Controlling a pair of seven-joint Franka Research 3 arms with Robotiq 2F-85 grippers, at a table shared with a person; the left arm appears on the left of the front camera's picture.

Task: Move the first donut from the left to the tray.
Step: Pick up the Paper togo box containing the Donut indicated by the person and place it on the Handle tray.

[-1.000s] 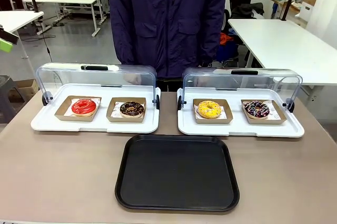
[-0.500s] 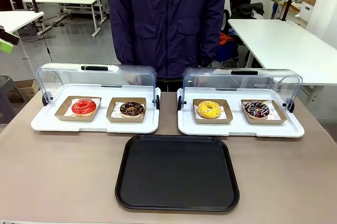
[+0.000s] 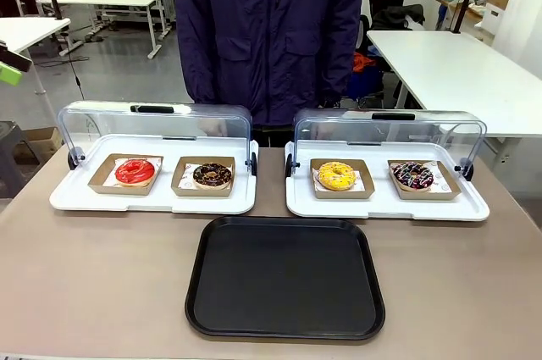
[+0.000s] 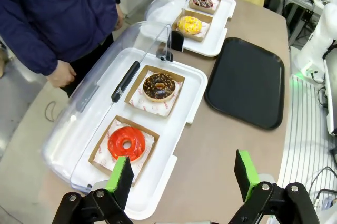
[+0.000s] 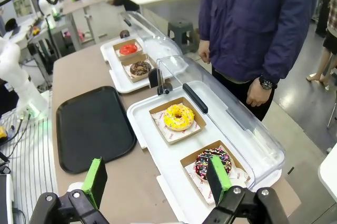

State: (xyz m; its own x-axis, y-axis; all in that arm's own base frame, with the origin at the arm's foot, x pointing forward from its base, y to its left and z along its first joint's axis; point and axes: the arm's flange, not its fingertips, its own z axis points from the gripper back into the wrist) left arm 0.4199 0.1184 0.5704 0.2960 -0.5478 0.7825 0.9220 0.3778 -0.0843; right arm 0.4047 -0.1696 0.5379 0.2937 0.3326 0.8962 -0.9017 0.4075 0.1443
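Left gripper [image 4: 181,174] and right gripper [image 5: 157,176] had fingers apart. Risk noted: a hard pinch could crush the red-glazed donut [image 4: 126,143].

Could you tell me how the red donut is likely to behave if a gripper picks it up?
The red donut looks glossy, so its glaze is probably sticky and would smear if squeezed. It is likely soft and light, so easily squashed. It sits in a shallow cardboard holder, which may slide or lift along with it.
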